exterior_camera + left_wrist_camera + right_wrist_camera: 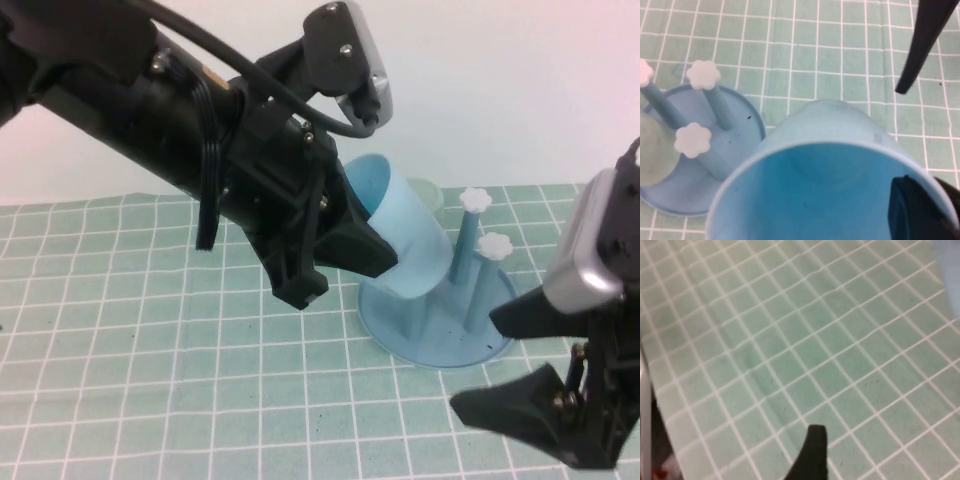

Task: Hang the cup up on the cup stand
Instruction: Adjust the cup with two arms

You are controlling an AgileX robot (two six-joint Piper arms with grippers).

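Note:
My left gripper point(372, 258) is shut on the rim of the light blue cup point(410, 240), one finger inside the mouth and one outside. The cup is tilted, mouth toward the arm, closed end high over the cup stand's round blue base point(440, 345), just left of its pegs with white flower knobs point(476, 199). In the left wrist view the cup point(830, 165) fills the frame, with the stand point(700, 195) beside it and my left gripper point(932, 200) on the rim. My right gripper point(510, 365) is open and empty, high at the stand's right.
A pale green translucent cup point(428, 190) sits on the stand. The green grid mat point(150, 380) covers the table; the right wrist view shows it point(790, 350) and one black finger point(812, 457). A black finger point(922, 45), apparently the right gripper's, shows in the left wrist view.

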